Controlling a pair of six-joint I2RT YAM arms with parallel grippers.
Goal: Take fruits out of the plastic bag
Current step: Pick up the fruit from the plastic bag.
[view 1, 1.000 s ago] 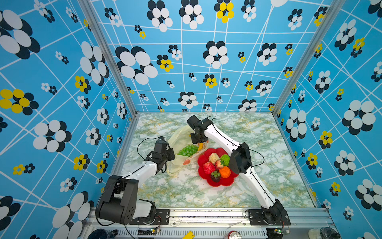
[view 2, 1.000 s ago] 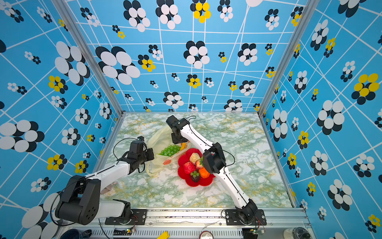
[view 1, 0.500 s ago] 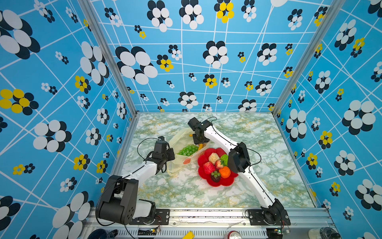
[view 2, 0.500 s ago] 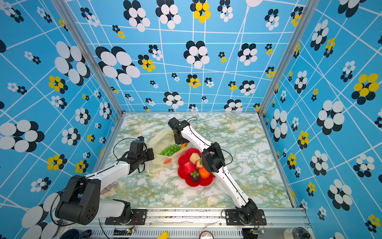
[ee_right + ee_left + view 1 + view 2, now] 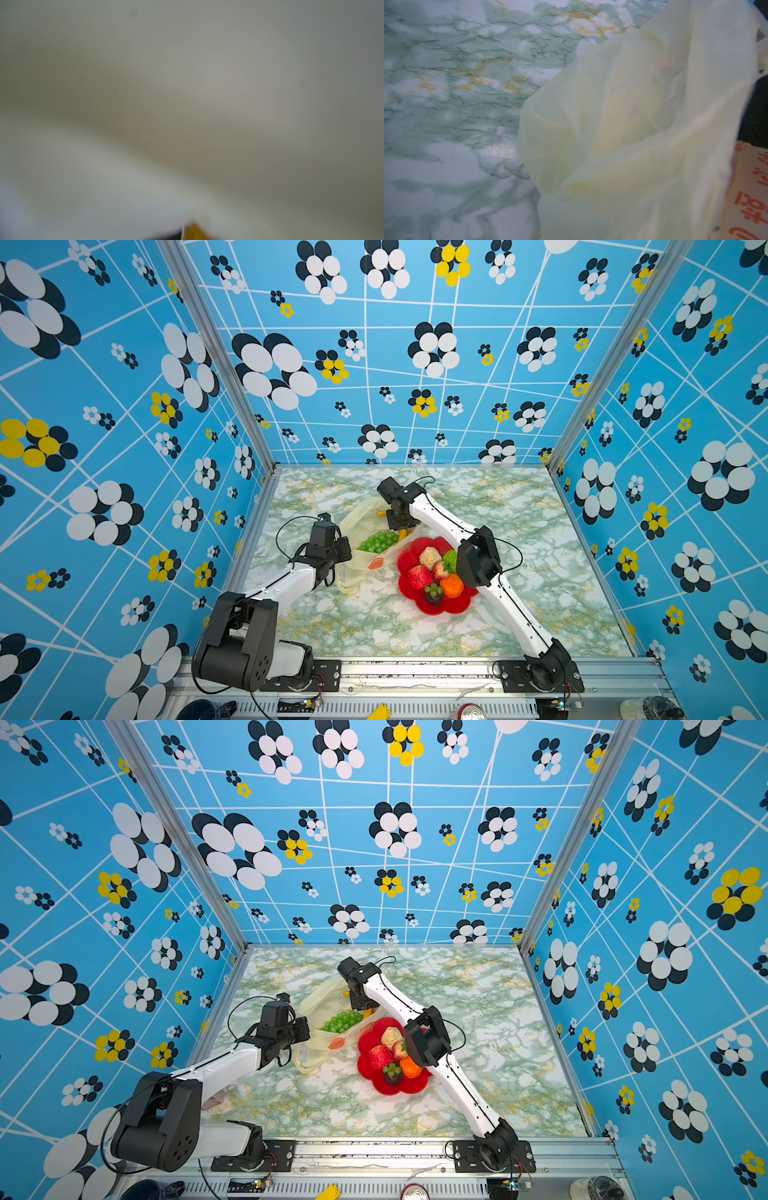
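Left gripper [image 5: 348, 549] pinched shut on bag [image 5: 357, 572] rim. Right gripper [image 5: 400, 526] over banana [image 5: 402, 535] inside; we can't tell jaws. Banana light, stiff, slick: grip mid-body.

orange lettering [image 5: 756, 204] on plastic bag [image 5: 633, 135], sideways, not legible

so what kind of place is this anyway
Probably a robot test booth, not a home: blue flower-print walls box in a marble-print tabletop, and the left arm and right arm are bolted to an aluminium rail at its front.
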